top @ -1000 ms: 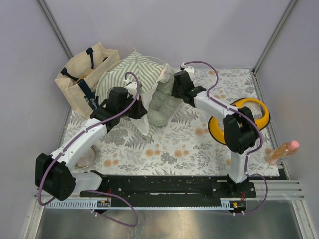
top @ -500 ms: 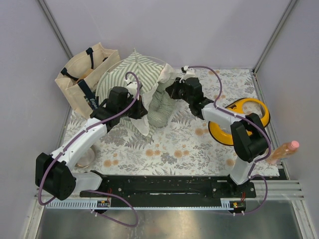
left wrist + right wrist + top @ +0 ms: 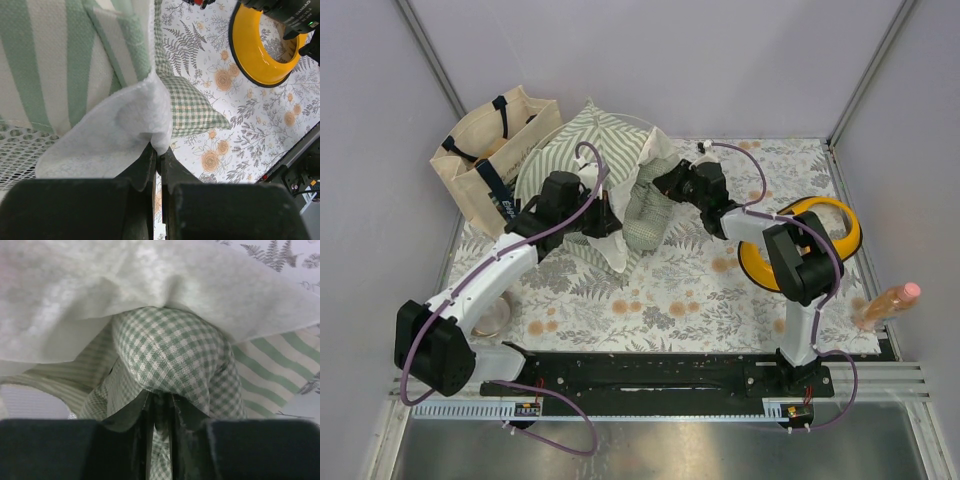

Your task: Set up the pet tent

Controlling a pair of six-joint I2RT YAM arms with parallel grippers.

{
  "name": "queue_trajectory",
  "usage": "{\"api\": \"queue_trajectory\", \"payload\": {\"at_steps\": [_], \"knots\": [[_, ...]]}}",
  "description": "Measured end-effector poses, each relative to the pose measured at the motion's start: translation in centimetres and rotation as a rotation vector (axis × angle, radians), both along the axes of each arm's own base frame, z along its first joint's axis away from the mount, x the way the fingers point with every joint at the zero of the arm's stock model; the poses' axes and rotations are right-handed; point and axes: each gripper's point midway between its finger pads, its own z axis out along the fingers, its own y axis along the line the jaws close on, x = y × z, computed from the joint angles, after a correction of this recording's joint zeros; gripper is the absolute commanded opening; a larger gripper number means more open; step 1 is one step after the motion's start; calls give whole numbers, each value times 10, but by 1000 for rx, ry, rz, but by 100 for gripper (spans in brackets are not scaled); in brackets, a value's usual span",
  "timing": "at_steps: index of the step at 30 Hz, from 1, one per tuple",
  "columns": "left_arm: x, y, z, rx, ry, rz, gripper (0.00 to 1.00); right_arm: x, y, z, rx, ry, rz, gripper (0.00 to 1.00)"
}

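Green-and-white striped fabric forms the pet tent (image 3: 582, 140), a domed heap at the far left of the floral table cover (image 3: 670, 295), just beside the beige tote bag (image 3: 485, 165). Its 1 white lacy flap (image 3: 115, 130) is pinched by the left gripper (image 3: 159, 152). The right gripper (image 3: 160, 407) jaws pinch the green checked cushion (image 3: 170, 347). Lettering on the tote's strap is too small to read.
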Motion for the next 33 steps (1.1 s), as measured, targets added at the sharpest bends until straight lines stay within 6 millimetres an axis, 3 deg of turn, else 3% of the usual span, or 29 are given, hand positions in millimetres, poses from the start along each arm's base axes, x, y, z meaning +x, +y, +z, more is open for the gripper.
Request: {"api": "queue_trajectory", "payload": {"at_steps": [2, 5, 6, 12, 15, 17, 22, 25, 29, 33], "knots": [[0, -1, 0, -5, -2, -5, 0, 1, -8, -12, 1, 55, -46, 61], [3, -3, -1, -8, -2, -9, 0, -1, -14, -10, -5, 88, -80, 93], [4, -4, -1, -8, -2, -9, 0, -4, -16, -7, -10, 99, -87, 99], [7, -5, -3, -4, 1, -10, 0, -33, -33, 27, -90, 171, -88, 100], [9, -6, -3, -4, 1, -10, 0, -56, -37, 34, -135, 219, -30, 99], [10, -7, -3, -5, -1, -10, 0, -73, -38, 28, -160, 256, 15, 100], [11, -7, -3, -5, -5, -8, 0, -130, -50, -20, -232, 384, 128, 100], [11, -6, -3, -4, -6, -7, 0, -160, -46, -36, -227, 426, 232, 99], [11, -6, -3, -2, -7, -8, 0, -172, -26, -30, -176, 381, 352, 98], [10, -6, -3, 1, -8, -11, 0, -166, 4, -31, -98, 344, 439, 83]]}}
